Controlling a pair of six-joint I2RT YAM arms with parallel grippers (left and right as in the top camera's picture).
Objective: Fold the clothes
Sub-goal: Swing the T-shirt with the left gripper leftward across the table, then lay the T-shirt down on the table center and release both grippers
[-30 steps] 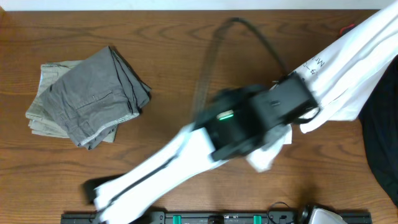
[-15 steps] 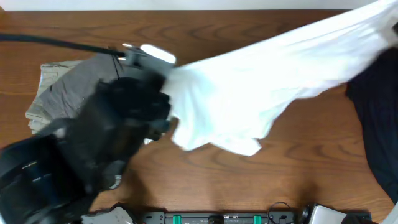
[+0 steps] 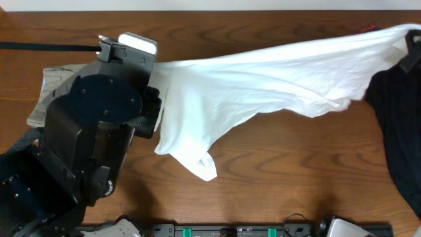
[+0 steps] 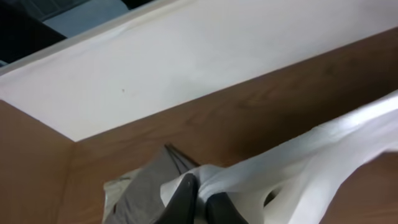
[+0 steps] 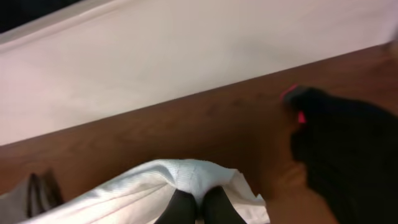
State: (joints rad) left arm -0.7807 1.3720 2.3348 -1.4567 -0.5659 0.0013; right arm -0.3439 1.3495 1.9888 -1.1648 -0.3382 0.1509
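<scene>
T-shirt (image 3: 276, 79): white, drawn out between the two arms over the far half of the tabletop (image 3: 296, 171). It looks held clear of the wood along most of its span.

Long axis: left to right, slightly skewed, with the right end farther back and the left end nearer. The upper edge is fairly taut. Below it the cloth sags, and a loose flap droops toward the near side at left of centre. I cannot tell which end is neck and which is hem.

Left end effector (image 4: 200, 198): fingers pinched together on a bunched white edge, at the shirt's left end.

Right end effector (image 5: 195, 209): likewise closed tight on a white fold, at the far-right corner.

Why held so, as I judge it: gripping opposite ends and pulling apart opens out the garment and takes out the tangle, so it can be laid flat for folding. The drooping flap suggests it is not yet spread evenly.

Trousers (image 3: 41, 99): grey-khaki, already in a folded stack at far left, partly hidden under the left arm, just beside the gripped end.

Black garment (image 3: 395, 125): heaped at the right edge, unfolded, under and near the shirt's right end.
</scene>
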